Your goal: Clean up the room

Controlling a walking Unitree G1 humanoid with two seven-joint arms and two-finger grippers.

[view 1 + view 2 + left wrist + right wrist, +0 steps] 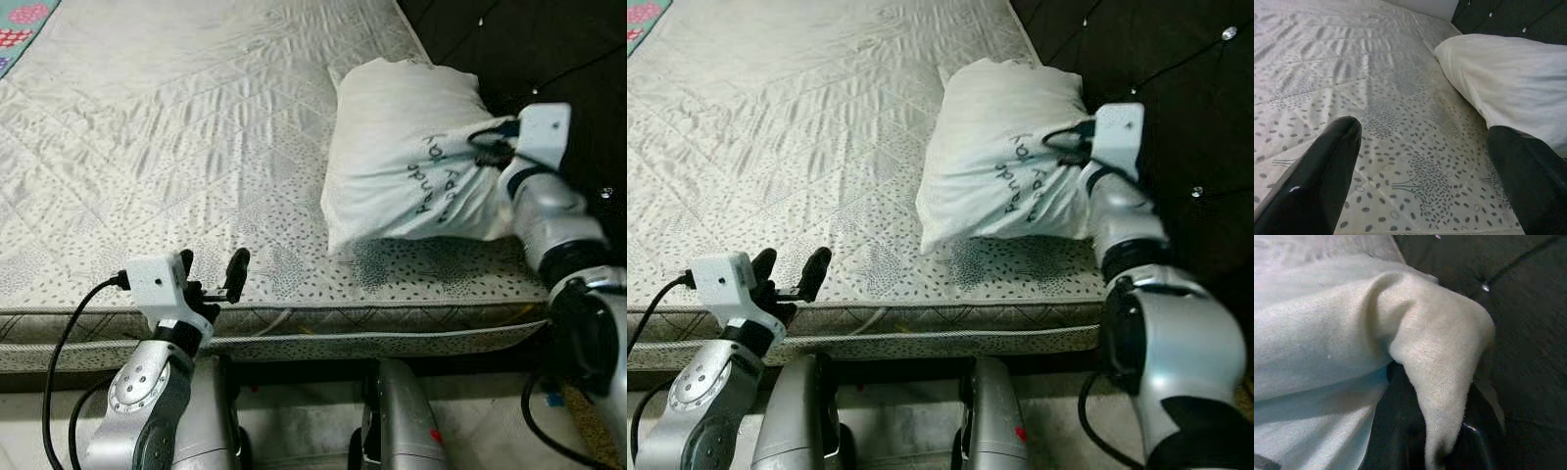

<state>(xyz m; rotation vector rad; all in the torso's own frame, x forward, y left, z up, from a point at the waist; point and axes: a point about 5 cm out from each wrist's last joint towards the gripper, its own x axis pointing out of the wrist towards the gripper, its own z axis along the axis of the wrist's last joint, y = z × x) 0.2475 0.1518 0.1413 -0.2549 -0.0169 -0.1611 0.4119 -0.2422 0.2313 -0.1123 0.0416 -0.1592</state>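
Observation:
A white pillow (411, 147) with dark lettering lies on the right side of the bare quilted mattress (176, 147), up against the dark tufted headboard (549, 49). My right gripper (490, 142) is shut on a corner of the pillow; in the right wrist view a fold of the white fabric (1444, 382) is pinched between the black fingers (1400, 431). My left gripper (211, 276) stands open at the mattress's near edge, nothing between its fingers (1317, 181). The pillow (1508, 83) lies off to the right of that gripper.
The mattress's piped near edge (294, 328) runs across in front of me. A patterned cloth (24, 24) shows at the far left corner. My silver legs (402, 421) stand below the bed edge on pale floor.

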